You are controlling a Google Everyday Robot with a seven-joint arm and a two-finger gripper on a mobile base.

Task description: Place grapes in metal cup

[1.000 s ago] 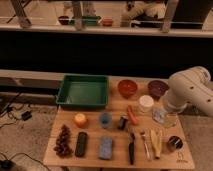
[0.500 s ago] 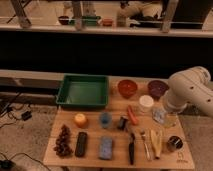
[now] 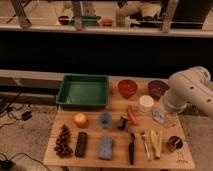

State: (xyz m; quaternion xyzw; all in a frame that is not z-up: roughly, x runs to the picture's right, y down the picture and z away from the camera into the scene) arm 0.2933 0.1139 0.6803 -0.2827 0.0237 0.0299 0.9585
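The grapes (image 3: 62, 141), a dark reddish-purple bunch, lie at the front left corner of the wooden table (image 3: 90, 131). At the front right stands the metal cup (image 3: 174, 143), small, dark and shiny. My white arm (image 3: 190, 92) reaches in from the right over the table's right edge. The gripper (image 3: 160, 116) hangs at its lower end, just right of a white cup (image 3: 146, 103), open and holding nothing. It is behind the metal cup and far to the right of the grapes.
A green tray (image 3: 82, 91) sits at the back left, with an orange bowl (image 3: 127, 88) and a purple bowl (image 3: 157, 88) beside it. Mid-table are an orange object (image 3: 80, 120), a blue cup (image 3: 105, 119), a black bar (image 3: 81, 144), a blue sponge (image 3: 105, 147) and utensils (image 3: 131, 147).
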